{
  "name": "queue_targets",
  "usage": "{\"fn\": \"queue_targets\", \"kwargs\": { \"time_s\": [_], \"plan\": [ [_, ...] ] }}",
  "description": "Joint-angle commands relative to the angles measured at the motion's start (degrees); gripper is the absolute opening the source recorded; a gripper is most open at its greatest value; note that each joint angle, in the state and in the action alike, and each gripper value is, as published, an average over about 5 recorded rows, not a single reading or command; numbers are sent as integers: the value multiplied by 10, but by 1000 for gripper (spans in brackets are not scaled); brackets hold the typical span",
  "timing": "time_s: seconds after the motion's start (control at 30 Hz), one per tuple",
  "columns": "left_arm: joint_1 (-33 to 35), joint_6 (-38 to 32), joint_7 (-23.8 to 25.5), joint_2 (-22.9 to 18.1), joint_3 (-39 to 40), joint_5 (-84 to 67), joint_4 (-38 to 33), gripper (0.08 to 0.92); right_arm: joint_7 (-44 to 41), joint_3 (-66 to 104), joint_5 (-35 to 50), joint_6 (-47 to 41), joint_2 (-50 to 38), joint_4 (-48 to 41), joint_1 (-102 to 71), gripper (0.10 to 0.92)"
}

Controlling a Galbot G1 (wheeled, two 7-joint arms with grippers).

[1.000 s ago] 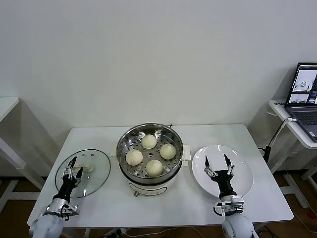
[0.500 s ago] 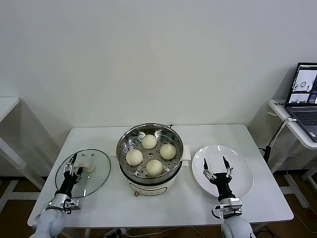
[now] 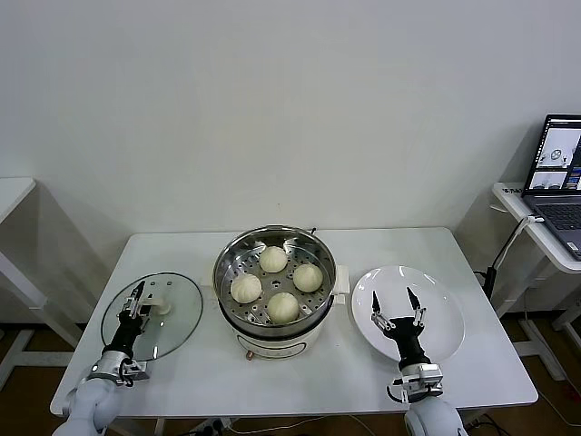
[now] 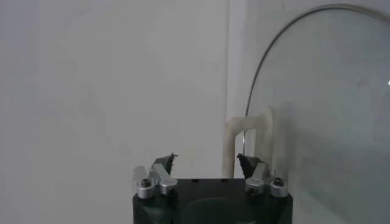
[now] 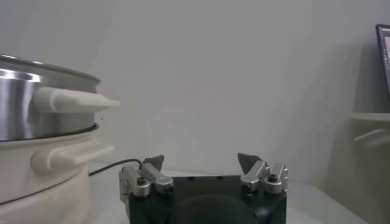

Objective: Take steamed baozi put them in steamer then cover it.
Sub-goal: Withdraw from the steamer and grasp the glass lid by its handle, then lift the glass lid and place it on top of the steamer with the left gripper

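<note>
All 4 baozi [image 3: 277, 282] sit in steamer [image 3: 275, 292]. Cover [image 3: 152, 316] lies flat left of steamer; my left gripper [image 3: 136, 300] is nearer, fingers apart, handle [image 4: 247, 145] just ahead. Right gripper [image 3: 396, 307] open, idle over plate [image 3: 445, 309].

Cream-white baozi [image 3: 282, 307] in shiny steel steamer [image 3: 274, 265] w/ white base; clear cover [image 3: 172, 318].

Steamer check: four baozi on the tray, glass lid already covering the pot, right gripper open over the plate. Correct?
Not quite. The cover is not on the steamer; the head view shows it lying on the table to its left, under the left gripper. Four baozi sit inside, and the right gripper is open over the plate.
</note>
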Motion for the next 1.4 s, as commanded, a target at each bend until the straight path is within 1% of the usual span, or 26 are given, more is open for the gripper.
{"fn": "queue_targets", "kwargs": {
  "time_s": [0.03,0.33,0.43,0.5,0.6,0.7,0.83,0.9,1.0,1.13,1.27,1.4],
  "plan": [
    [-5,3,5,0,4,2,7,553,1,1,-1,1,1,1,1,823],
    [-8,-2,7,-2,2,1,6,294,4,1,-1,1,1,6,3,823],
    [-5,-2,6,0,-12,0,-14,218,4,2,-1,2,1,7,2,823],
    [1,0,7,3,-30,0,-41,194,4,2,-2,2,1,7,2,823],
    [15,9,13,15,-68,-6,-103,186,3,2,-2,3,1,7,1,823],
    [36,27,27,31,-108,-29,-188,186,3,2,-2,4,2,6,1,823],
    [58,60,47,43,-145,-61,-325,186,3,1,-3,4,6,5,4,823],
    [65,76,55,42,-144,-71,-385,186,3,1,-4,4,7,6,5,823],
    [75,98,72,33,-109,-74,-469,186,3,2,-5,4,8,8,5,823],
    [86,147,107,22,-9,-73,-556,186,4,7,-3,4,6,10,2,823],
    [69,217,144,1,119,-61,-587,186,6,12,-1,3,3,8,0,823],
    [39,273,174,-38,222,-22,-577,186,6,16,0,4,0,3,-1,823]
  ]
}}
